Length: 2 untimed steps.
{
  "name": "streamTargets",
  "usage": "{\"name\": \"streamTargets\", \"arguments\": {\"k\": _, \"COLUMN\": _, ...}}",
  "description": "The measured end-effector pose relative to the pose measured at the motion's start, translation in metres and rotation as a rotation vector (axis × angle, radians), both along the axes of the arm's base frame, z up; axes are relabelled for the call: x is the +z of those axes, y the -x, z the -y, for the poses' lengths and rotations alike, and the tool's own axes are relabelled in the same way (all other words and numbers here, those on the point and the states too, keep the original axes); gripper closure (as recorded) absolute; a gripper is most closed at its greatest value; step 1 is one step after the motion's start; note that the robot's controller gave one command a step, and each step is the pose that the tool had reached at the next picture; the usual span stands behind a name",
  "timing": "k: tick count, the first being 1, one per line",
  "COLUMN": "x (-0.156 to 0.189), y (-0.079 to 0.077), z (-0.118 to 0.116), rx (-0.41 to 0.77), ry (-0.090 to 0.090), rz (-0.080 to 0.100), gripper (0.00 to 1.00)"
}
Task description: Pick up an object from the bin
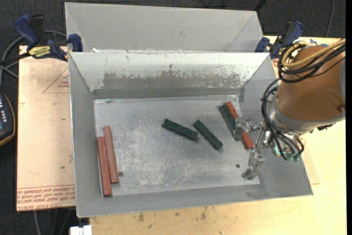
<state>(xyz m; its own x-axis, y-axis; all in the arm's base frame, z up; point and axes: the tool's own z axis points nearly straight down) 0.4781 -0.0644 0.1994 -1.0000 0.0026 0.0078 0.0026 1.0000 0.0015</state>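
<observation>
- While I hang low over the near right corner of the grey metal bin (165, 165), my pincer (252, 171) sits close above bare floor. I cannot tell whether it is wide or narrow, and nothing shows in its grip.
- Nearest to it is the near end of a red bar, just beside the pincer on the far side and close to the right wall. I judge this the likeliest thing to pick.
- Beside that red bar, a dark green bar (226, 117) lies along the same wall.
- Further out, mid-floor, two dark green flat sticks (208, 135) (179, 129) lie slanted, their ends near each other and well apart from any wall.
- Farthest away, by the left wall, two long red-brown wooden sticks (107, 159) lie side by side, touching.
- Nothing is lifted yet. To do this step well, I should move over the red bar's middle, turn so the pincer closes across its narrow width, and come straight down.
- The wall leaves little room on one side, so a glancing touch could push the bar away. The mid-floor sticks would be a roomier choice.
</observation>
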Motion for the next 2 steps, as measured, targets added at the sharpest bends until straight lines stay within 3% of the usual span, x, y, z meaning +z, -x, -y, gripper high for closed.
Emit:
{"name": "streamTargets", "arguments": {"k": 1, "x": -0.060, "y": -0.061, "z": -0.072, "rx": -0.087, "ry": -0.003, "rz": 0.008, "gripper": 0.00}}
{"name": "streamTargets", "arguments": {"k": 2, "x": -0.133, "y": -0.121, "z": -0.037, "rx": 0.004, "ry": 0.001, "rz": 0.008, "gripper": 0.00}}
